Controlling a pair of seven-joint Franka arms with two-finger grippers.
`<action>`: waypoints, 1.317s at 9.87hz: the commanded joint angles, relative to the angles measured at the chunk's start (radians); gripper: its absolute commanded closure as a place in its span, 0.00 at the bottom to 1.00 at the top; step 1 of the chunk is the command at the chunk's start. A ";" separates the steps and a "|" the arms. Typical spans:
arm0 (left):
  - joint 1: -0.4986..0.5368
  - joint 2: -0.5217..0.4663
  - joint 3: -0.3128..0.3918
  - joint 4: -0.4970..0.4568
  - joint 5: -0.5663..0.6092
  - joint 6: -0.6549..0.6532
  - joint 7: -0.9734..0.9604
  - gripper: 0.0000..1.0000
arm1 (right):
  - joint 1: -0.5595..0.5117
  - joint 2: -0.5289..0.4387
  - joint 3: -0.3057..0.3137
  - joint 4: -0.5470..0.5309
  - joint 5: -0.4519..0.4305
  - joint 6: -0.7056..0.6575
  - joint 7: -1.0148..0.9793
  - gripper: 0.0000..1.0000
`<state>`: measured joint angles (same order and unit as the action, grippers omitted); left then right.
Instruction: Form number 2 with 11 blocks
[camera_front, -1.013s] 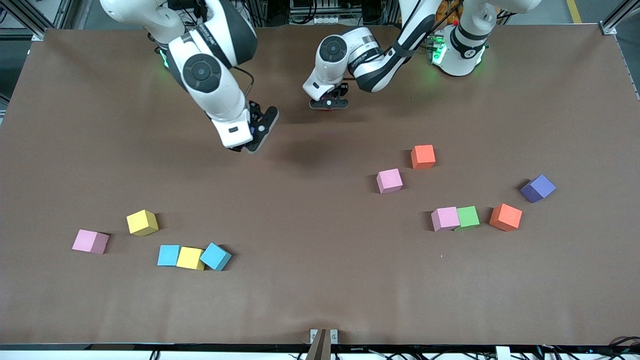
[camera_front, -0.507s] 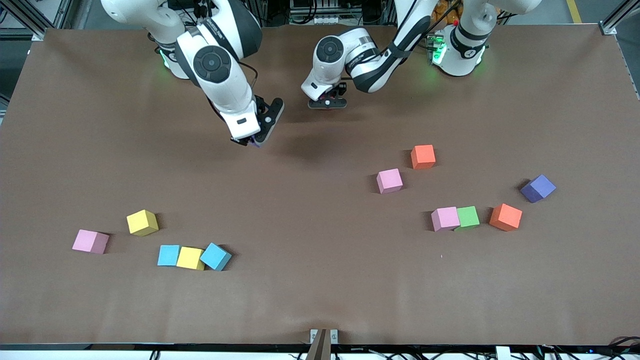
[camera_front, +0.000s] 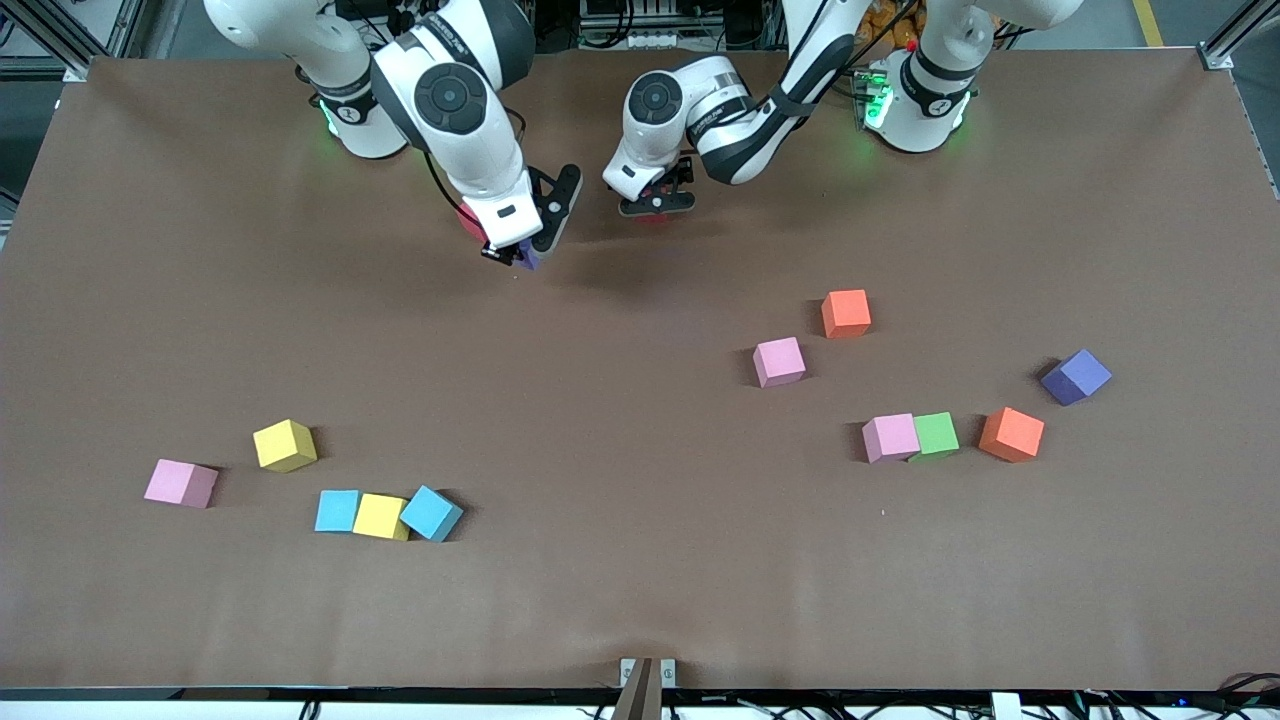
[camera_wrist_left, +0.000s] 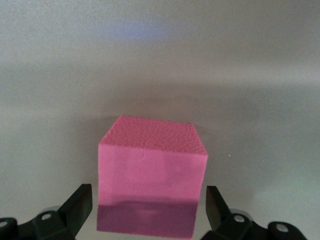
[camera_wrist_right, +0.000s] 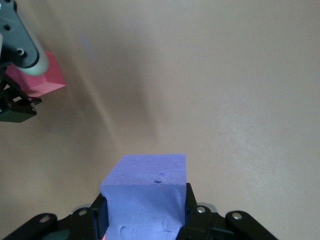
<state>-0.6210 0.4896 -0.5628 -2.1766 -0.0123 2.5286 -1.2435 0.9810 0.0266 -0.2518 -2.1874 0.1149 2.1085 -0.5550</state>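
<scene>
**The figure is barely begun: one cube set down, one in the air, the rest scattered**

Nearest the front camera, toward the right arm's end of the brown table (camera_front: 640, 600), lie five loose foam cubes: a light blue one (camera_front: 338, 510) touching a yellow one (camera_front: 381, 517), which touches a second light blue one (camera_front: 432, 513), with a pink cube (camera_front: 180, 483) and another yellow cube (camera_front: 285, 445) a little farther from the camera. Toward the left arm's end sit a pink cube (camera_front: 890, 437) touching a green cube (camera_front: 936, 434), an orange cube (camera_front: 1011, 434) near them, a purple cube (camera_front: 1076, 376), then another pink cube (camera_front: 779, 361) and an orange cube (camera_front: 846, 313). None of these forms any part of a digit.

Closer to the robots' bases, the right gripper (camera_front: 520, 255) is clenched on a purple foam cube (camera_wrist_right: 145, 200), carrying it above bare table. Beside it the left gripper (camera_front: 655, 205) stands released, jaws spread wide either side of a reddish-pink foam cube (camera_wrist_left: 151, 175) that rests on the table without touching the fingers (camera_wrist_left: 77, 205).

Judging by this, the reddish-pink cube looks like the first piece laid down, the purple one probably next. Nearly all of the eleven placements remain to be done.
</scene>
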 joint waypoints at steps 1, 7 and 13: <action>0.001 -0.057 0.006 -0.006 0.026 -0.045 -0.047 0.00 | 0.045 -0.042 -0.014 -0.073 -0.017 0.059 -0.003 0.87; 0.168 -0.328 -0.008 -0.003 0.026 -0.367 -0.096 0.00 | 0.149 0.021 -0.011 -0.135 -0.015 0.186 0.001 0.88; 0.397 -0.483 0.182 0.023 0.026 -0.478 0.365 0.00 | 0.343 0.168 -0.011 -0.134 -0.014 0.359 0.213 0.90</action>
<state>-0.2268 0.0299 -0.4563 -2.1553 -0.0013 2.0637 -0.9820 1.2841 0.1546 -0.2507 -2.3213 0.1136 2.4233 -0.3935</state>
